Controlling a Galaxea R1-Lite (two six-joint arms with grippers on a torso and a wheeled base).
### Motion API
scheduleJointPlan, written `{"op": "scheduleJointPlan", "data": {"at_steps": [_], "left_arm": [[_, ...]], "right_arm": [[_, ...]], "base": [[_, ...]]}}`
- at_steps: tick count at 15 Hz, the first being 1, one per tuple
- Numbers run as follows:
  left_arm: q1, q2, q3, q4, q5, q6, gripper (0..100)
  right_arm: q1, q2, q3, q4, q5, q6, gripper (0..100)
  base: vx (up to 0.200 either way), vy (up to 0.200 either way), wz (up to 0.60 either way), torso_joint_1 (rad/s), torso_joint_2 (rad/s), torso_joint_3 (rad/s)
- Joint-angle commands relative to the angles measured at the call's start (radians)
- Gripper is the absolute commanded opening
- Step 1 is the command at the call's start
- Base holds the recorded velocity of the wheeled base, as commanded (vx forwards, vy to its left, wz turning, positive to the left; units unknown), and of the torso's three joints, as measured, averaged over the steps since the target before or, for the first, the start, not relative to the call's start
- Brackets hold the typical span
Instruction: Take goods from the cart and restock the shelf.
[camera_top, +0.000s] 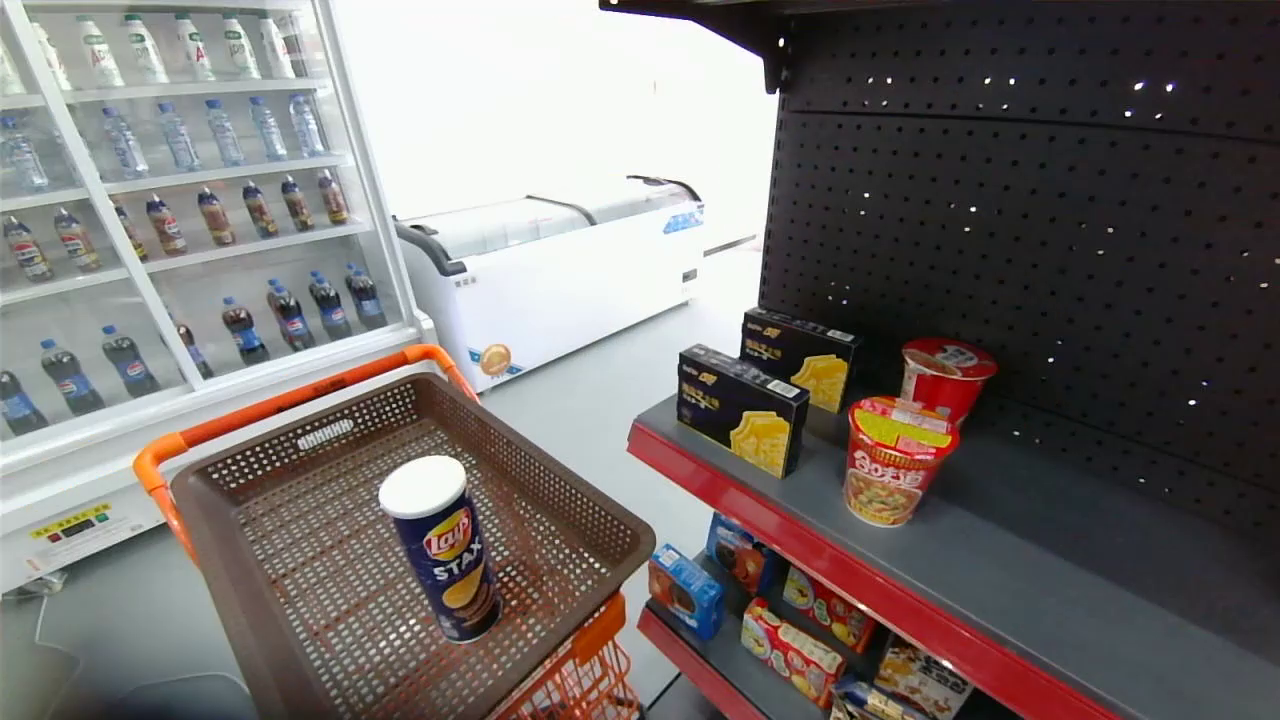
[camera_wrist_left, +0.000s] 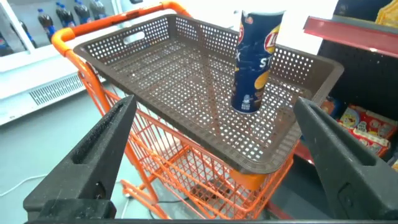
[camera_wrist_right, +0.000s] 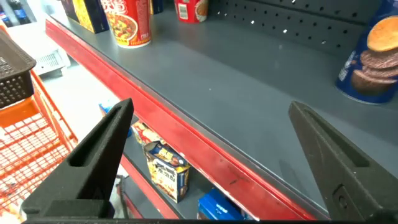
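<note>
A: While the head view looks down on the aisle, where does the stock stand?

B: One crisp can (camera_top: 440, 548) stands upright in the brown basket (camera_top: 570, 480) on top of the orange cart (camera_top: 290, 400). The shelf (camera_top: 1050, 580) just beside it carries two dark boxes and two noodle cups (camera_top: 893, 458).

A: And the left wrist view?

B: The left gripper (camera_wrist_left: 214, 106) sits short of the basket (camera_wrist_left: 155, 74), its jaws spread wide and holding nothing. The can (camera_wrist_left: 256, 59) is well apart from it, near the rim on the shelf side.

A: The right wrist view?

B: The right gripper (camera_wrist_right: 211, 107) is also wide and empty. It hangs over the shelf's red front edge, and a noodle cup (camera_wrist_right: 130, 22) and a blue tub (camera_wrist_right: 372, 59) stand on the grey board (camera_wrist_right: 249, 87).

A: Which step, then?

B: I judge it is the pick, not yet begun. The left arm should reach in over the rim and straddle the can at mid-height. Then it should close firmly and lift straight up before crossing to the shelf.
</note>
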Motion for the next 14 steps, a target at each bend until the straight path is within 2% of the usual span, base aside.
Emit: {"op": "scheduleJointPlan", "data": {"at_steps": [1, 5, 6, 7, 8, 9, 10, 11, 12, 13, 14], "left_arm": [[-0.005, 0.007, -0.003, 0.004, 0.000, -0.001, 100], [-0.002, 0.002, 0.000, -0.005, -0.007, 0.007, 100], [-0.002, 0.002, -0.001, -0.004, -0.013, 0.044, 100], [-0.005, 0.011, -0.063, 0.018, -0.021, 0.150, 100], [-0.006, 0.137, -0.194, 0.124, -0.032, 0.217, 100], [-0.009, 0.235, -0.245, 0.196, -0.046, 0.217, 100], [-0.008, 0.324, -0.256, 0.225, -0.127, 0.219, 100], [-0.011, 0.419, -0.228, 0.179, -0.181, 0.233, 100], [-0.014, 0.487, -0.181, 0.044, -0.181, 0.256, 100], [-0.013, 0.585, -0.150, -0.068, -0.179, 0.248, 100], [-0.003, 0.752, -0.125, -0.241, -0.178, 0.237, 100]], "right_arm": [[-0.001, 0.001, 0.001, 0.000, 0.000, 0.000, 100], [-0.001, 0.001, 0.001, 0.000, 0.000, 0.000, 100], [-0.001, 0.001, 0.001, 0.000, 0.000, 0.000, 100], [-0.001, 0.001, 0.001, 0.000, 0.000, 0.000, 100], [-0.001, 0.001, 0.001, 0.000, 0.000, 0.000, 100], [-0.001, 0.001, 0.001, 0.000, 0.000, 0.000, 100], [-0.001, 0.001, 0.001, 0.000, 0.000, 0.000, 100], [-0.001, 0.001, 0.001, 0.000, 0.000, 0.000, 100], [-0.001, 0.001, 0.001, 0.000, 0.000, 0.000, 100], [-0.001, 0.001, 0.001, 0.000, 0.000, 0.000, 100], [-0.001, 0.001, 0.001, 0.000, 0.000, 0.000, 100]], "base": [[0.000, 0.000, 0.00, 0.000, 0.00, 0.000], [0.000, 0.000, 0.00, 0.000, 0.00, 0.000], [0.000, 0.000, 0.00, 0.000, 0.00, 0.000], [0.000, 0.000, 0.00, 0.000, 0.00, 0.000], [0.000, 0.000, 0.00, 0.000, 0.00, 0.000], [0.000, 0.000, 0.00, 0.000, 0.00, 0.000], [0.000, 0.000, 0.00, 0.000, 0.00, 0.000], [0.000, 0.000, 0.00, 0.000, 0.00, 0.000], [0.000, 0.000, 0.00, 0.000, 0.00, 0.000], [0.000, 0.000, 0.00, 0.000, 0.00, 0.000], [0.000, 0.000, 0.00, 0.000, 0.00, 0.000]]}}
